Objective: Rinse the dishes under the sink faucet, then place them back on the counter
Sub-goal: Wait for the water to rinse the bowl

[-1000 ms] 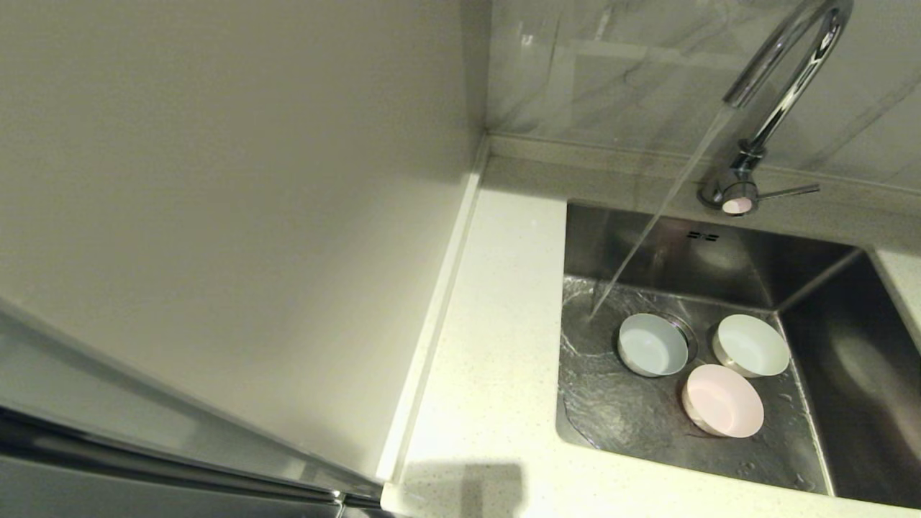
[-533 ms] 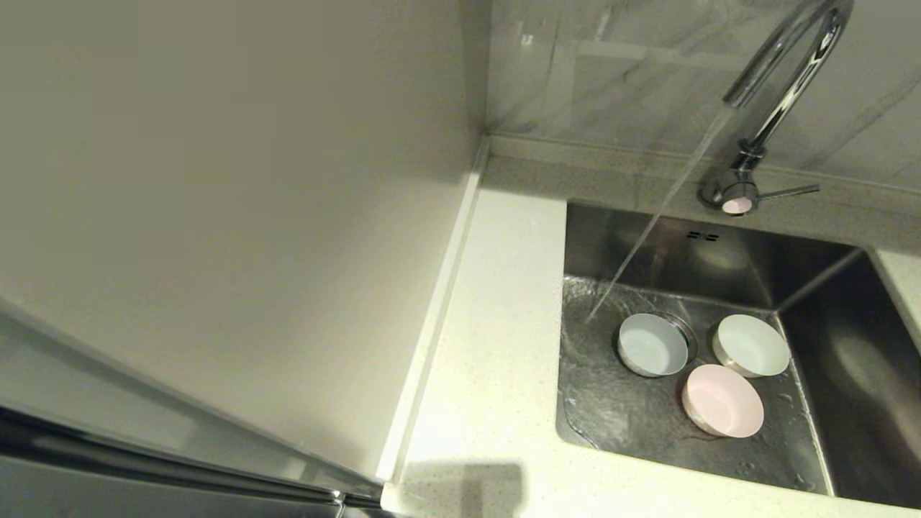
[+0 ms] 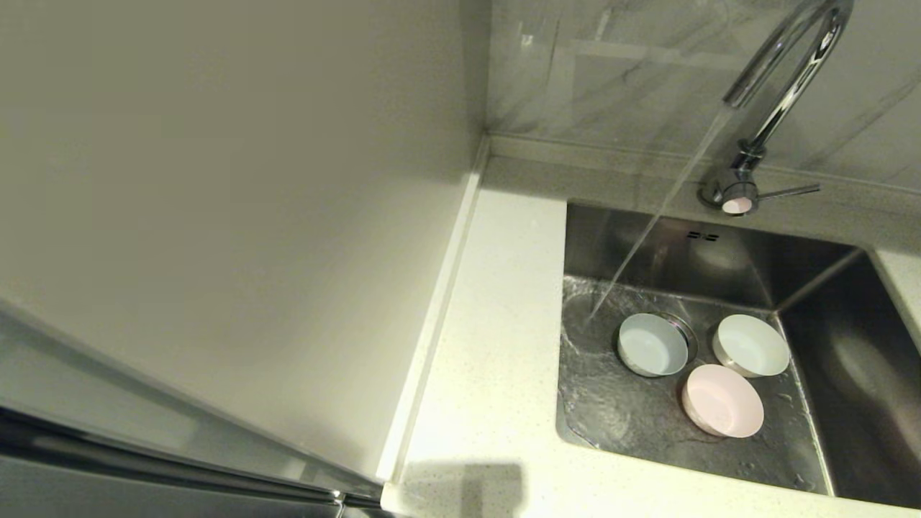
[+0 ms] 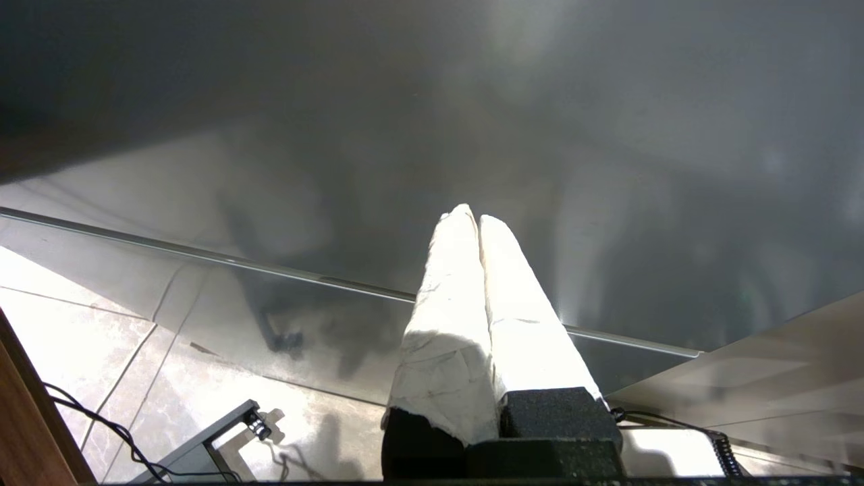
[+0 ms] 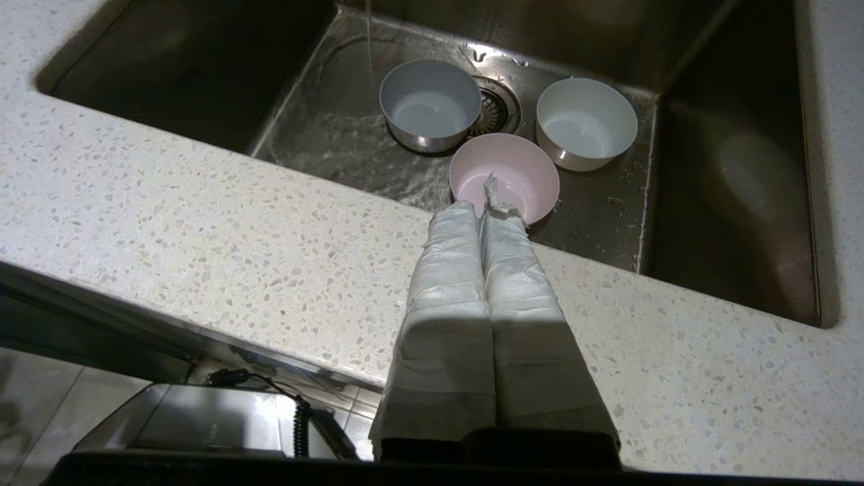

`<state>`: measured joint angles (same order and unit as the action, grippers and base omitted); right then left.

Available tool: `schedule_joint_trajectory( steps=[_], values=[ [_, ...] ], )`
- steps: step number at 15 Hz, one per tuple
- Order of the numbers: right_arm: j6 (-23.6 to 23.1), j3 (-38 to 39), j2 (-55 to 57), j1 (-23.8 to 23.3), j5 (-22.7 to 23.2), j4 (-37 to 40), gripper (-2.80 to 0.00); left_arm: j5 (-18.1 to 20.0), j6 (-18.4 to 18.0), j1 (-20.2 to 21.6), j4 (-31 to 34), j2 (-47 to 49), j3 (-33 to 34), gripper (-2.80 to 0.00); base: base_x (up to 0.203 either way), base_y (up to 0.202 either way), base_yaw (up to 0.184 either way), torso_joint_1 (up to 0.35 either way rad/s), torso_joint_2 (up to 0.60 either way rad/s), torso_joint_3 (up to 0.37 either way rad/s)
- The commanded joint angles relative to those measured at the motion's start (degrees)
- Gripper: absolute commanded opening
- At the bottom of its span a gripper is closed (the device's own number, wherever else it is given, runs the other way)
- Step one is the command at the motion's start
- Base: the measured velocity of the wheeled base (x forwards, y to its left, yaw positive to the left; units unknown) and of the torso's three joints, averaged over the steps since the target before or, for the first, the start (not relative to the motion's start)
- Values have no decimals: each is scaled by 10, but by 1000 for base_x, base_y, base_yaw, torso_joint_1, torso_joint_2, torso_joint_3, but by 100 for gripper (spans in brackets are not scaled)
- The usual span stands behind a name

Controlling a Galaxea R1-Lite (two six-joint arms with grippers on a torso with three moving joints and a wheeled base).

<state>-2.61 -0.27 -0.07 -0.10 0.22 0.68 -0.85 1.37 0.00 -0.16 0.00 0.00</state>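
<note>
Right now the left gripper (image 4: 479, 219) is hanging low beside a grey cabinet panel (image 4: 432, 135), fingers pressed together, holding nothing. Water is running from the faucet (image 3: 781, 79) onto the left of the sink (image 3: 827, 345) floor. Three bowls are sitting there: blue-grey bowl (image 3: 652, 344), pink bowl (image 3: 722, 400) nearer, whitish bowl (image 3: 751, 345) right. The right gripper (image 5: 480, 210) is hovering over the counter (image 3: 489, 403), fingers together, empty.
</note>
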Motion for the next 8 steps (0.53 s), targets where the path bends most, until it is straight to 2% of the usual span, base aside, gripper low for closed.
schedule_joint_trajectory(
  steps=[1,8],
  values=[
    [0,0,1,0,0,0,-280,0,0,0,0,-2,0,-280,0,0,0,0,0,0],
    [0,0,1,0,0,0,-280,0,0,0,0,-2,0,-280,0,0,0,0,0,0]
  ],
)
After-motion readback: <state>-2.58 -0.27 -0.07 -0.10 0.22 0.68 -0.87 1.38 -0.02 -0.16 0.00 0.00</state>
